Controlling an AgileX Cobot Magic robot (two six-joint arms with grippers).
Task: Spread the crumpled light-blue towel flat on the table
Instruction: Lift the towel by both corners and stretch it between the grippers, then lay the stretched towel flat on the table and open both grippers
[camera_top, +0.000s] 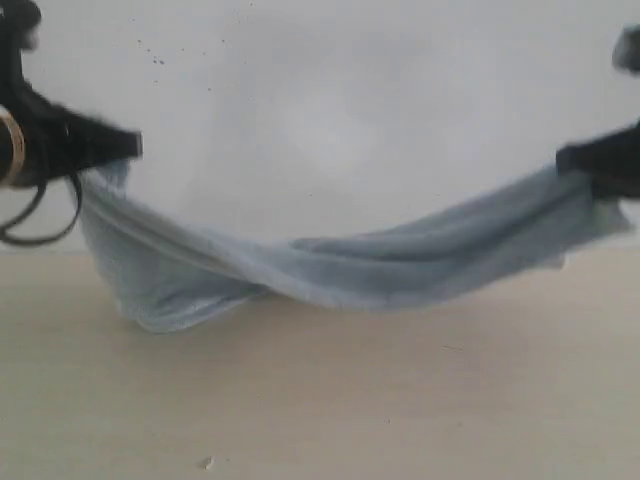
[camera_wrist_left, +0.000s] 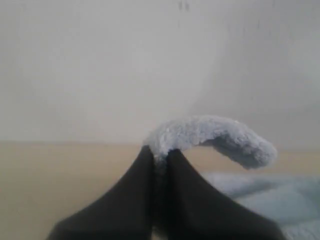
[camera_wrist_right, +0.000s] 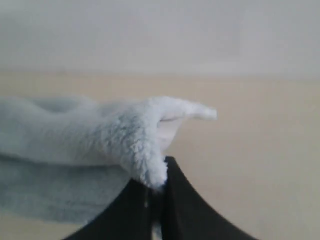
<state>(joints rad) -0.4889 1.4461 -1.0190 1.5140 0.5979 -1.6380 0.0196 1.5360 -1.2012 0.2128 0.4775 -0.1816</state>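
left gripper (camera_wrist_left: 160, 152) pinches one end of pale light-blue fluffy terry-cloth towel (camera_top: 350, 265) | right gripper (camera_wrist_right: 159, 172) pinches other | long axis spans between them (twisted, sagging toward beige table (camera_top: 400, 400))

The left gripper (camera_top: 132, 148) is showing matte black, with a brass-coloured band (camera_top: 10, 146) ringing the arm behind it and a thin black cable (camera_top: 38, 222) looping under it. The right gripper (camera_top: 565, 159) is looking equally black, though blurred. Close up, its fingers (camera_wrist_right: 192, 215) are tapering like smooth dark wedges.
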